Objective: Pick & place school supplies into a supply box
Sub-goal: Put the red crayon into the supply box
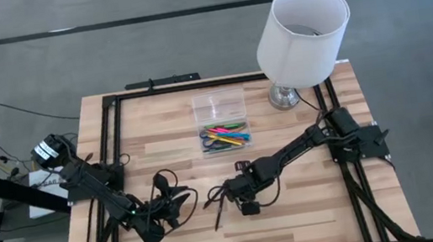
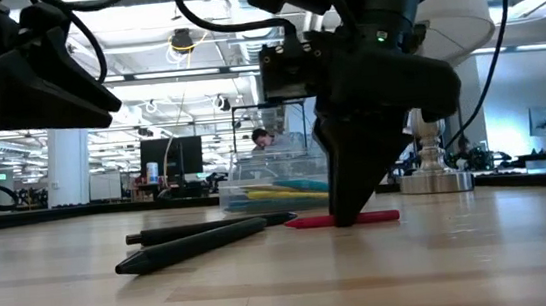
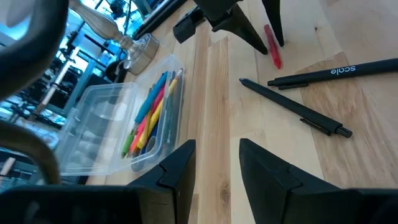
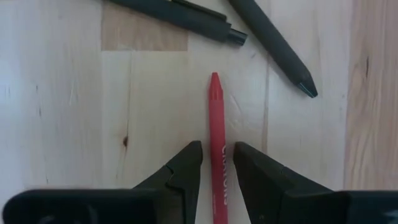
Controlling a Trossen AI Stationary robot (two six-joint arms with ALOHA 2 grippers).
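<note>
Red crayon (image 4: 216, 149) lies flat on the wooden table (image 1: 314, 209), near the middle, well short of the supply box. Right gripper (image 4: 217, 163) is down over it, tips at the tabletop, one finger (image 4: 184, 169) on each side of the crayon with thin slivers of wood showing between pads and wax, so the pincer is narrow and straddling, not yet clamped; crayon still on the table. From table height the same gripper (image 2: 353, 205) stands nearly vertical with the crayon (image 2: 345, 219) sticking out at both sides of its tips. Just past the crayon's pointed end lie two black pens (image 4: 186, 17), angled toward each other, tips close, apart from the crayon; same pens (image 2: 196, 243) flat in the low view. Supply box (image 1: 224, 135), clear plastic, sits farther back toward the lamp, its lid (image 1: 218, 104) lying open behind it; inside are coloured pens and markers (image 1: 227, 133) in pink, yellow, green, blue, plus what looks like scissors, hard to be sure. Left gripper (image 1: 178, 201) hovers above the table on the left side, beside the pens, fingers (image 3: 177, 171) part open, nothing between them. White-shaded lamp (image 1: 303, 32) stands at the back right of the table, beside the box.
</note>
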